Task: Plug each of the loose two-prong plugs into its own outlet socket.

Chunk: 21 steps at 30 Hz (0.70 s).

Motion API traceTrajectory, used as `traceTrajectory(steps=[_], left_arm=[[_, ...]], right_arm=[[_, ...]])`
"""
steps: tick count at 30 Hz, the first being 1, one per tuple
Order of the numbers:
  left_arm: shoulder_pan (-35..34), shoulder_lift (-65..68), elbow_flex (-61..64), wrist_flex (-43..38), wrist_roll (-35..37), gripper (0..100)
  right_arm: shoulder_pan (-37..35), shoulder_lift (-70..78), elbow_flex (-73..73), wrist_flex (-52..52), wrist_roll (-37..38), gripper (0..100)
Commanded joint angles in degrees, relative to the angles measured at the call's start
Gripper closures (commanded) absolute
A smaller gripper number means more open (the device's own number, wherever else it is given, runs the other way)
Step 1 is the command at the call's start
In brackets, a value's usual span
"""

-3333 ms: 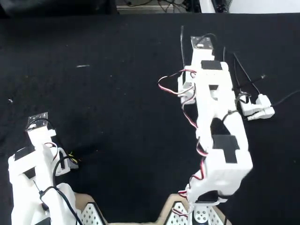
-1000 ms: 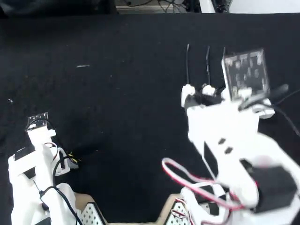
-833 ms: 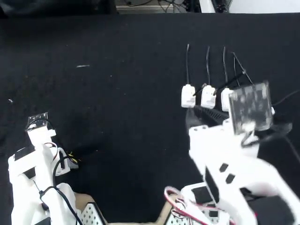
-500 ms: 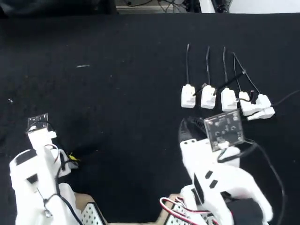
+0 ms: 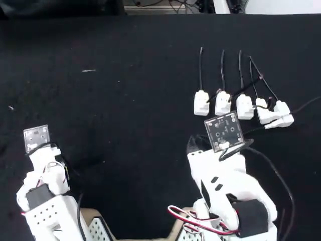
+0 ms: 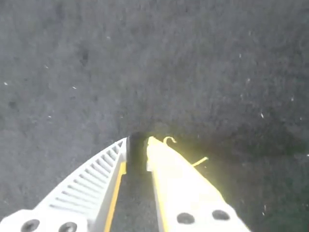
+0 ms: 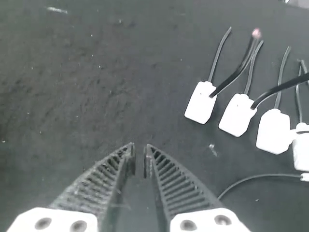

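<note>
- Plugs (image 5: 222, 103), white with thin black cords (image 5: 222, 63), lie side by side in a row on the black table (image 5: 125, 90), on the right arm's side.
- Right gripper (image 7: 138, 151) hangs near the row without touching it, its claw all but closed with a thin slit between, holding nothing.
- Left gripper (image 6: 137, 141) sits low over the table, well apart from the plugs, its claw nearly together and empty.

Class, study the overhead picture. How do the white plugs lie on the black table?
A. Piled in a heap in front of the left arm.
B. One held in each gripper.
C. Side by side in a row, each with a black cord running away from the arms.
C: the white plugs sit in a row on the black table, black cords leading away, and the right gripper holds nothing.
</note>
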Motion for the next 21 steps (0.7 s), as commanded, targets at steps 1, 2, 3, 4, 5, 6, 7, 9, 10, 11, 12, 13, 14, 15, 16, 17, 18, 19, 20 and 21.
traceTrajectory(steps=[1, 2, 3, 4, 5, 6, 7, 9, 10, 11, 12, 13, 14, 15, 16, 17, 18, 19, 20, 21], left_arm=[[-1.01, -6.51, 0.22, 2.29, 0.53, 98], [-1.01, -7.91, 0.66, 2.99, 0.53, 97], [-0.48, -9.41, 0.92, 3.69, 0.53, 97], [0.48, -10.64, 1.36, 4.31, 0.53, 97], [1.63, -11.87, 1.71, 4.66, 0.53, 97], [3.03, -12.92, 2.07, 5.10, 0.53, 97], [4.88, -13.54, 2.51, 5.27, 0.53, 97], [9.63, -13.71, 2.86, 4.84, 0.53, 97], [12.44, -13.63, 2.86, 4.84, 0.53, 97], [15.25, -13.54, 2.86, 4.84, 0.53, 97], [17.71, -13.54, 2.86, 4.84, 0.53, 97], [19.91, -13.54, 2.86, 4.84, 0.70, 97], [21.93, -13.54, 2.77, 4.84, 0.79, 97], [24.22, -13.54, 2.68, 4.84, 0.79, 97], [26.33, -13.54, 2.68, 4.84, 0.88, 97], [28.18, -13.54, 2.86, 4.84, 0.88, 97], [29.76, -13.54, 2.86, 4.92, 0.88, 97], [30.90, -13.54, 2.86, 4.84, 0.88, 97], [31.87, -13.54, 2.51, 4.75, 0.88, 97], [32.92, -13.54, 2.33, 4.48, 0.97, 97]], right_arm=[[-0.70, -4.70, 1.54, -1.67, -2.46, 97.7], [-0.44, -6.55, 2.24, -1.67, -2.81, 97.7], [-0.44, -8.48, 3.21, -1.49, -2.81, 97.7], [-0.44, -10.51, 4.53, -1.32, -2.81, 97.7], [-0.44, -12.70, 6.11, -1.32, -2.90, 97.7], [-0.44, -14.99, 7.78, -1.49, -2.90, 97.7], [-0.44, -17.36, 9.63, -1.67, -2.99, 97.7], [-0.62, -20.35, 12.09, -1.67, -2.99, 97.7], [-0.62, -20.09, 13.05, -1.67, -2.99, 97.7], [-0.62, -19.65, 13.85, -1.67, -3.08, 97.7], [-0.44, -18.86, 14.29, -1.67, -3.08, 97.7], [-0.35, -18.59, 14.99, -1.67, -3.08, 97.7], [-0.35, -18.59, 15.96, -1.67, -3.25, 97.7], [-0.35, -18.59, 17.01, -1.67, -4.31, 97.7], [-0.35, -18.59, 17.98, -1.67, -5.80, 97.7], [-0.35, -18.59, 19.03, -1.67, -7.21, 97.7], [-0.35, -18.59, 19.91, -1.67, -8.35, 97.7], [-0.35, -18.59, 21.05, -1.76, -9.05, 97.6], [-0.35, -18.59, 22.29, -1.85, -9.41, 97.6], [-0.35, -18.59, 23.60, -2.64, -9.49, 97.6]])
